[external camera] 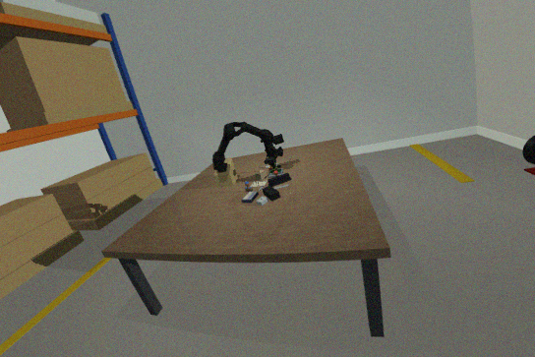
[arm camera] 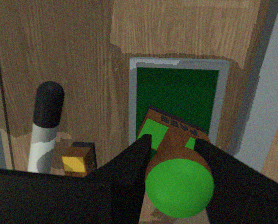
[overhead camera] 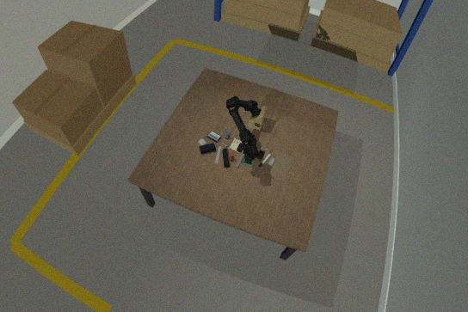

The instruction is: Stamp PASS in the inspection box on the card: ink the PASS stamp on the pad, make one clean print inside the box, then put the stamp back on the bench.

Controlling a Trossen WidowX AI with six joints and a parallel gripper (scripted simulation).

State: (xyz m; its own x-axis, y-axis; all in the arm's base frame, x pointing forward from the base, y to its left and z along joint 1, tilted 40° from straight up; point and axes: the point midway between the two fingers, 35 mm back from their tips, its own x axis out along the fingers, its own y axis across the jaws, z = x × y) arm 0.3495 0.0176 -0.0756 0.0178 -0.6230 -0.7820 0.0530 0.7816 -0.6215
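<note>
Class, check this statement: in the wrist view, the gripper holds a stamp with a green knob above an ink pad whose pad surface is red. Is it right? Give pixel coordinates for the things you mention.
Not quite: the ink pad's surface point(arm camera: 175, 90) is dark green, not red, as the wrist view shows. The gripper point(arm camera: 172, 143) does hold a stamp with a green knob point(arm camera: 180, 187) above it.

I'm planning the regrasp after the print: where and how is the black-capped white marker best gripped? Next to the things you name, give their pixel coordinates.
Probably by the white barrel of the marker point(arm camera: 42, 145), from above, fingers across its width: it lies long and narrow, with bare wood along its left side and a yellow-topped block close by its right.
</note>
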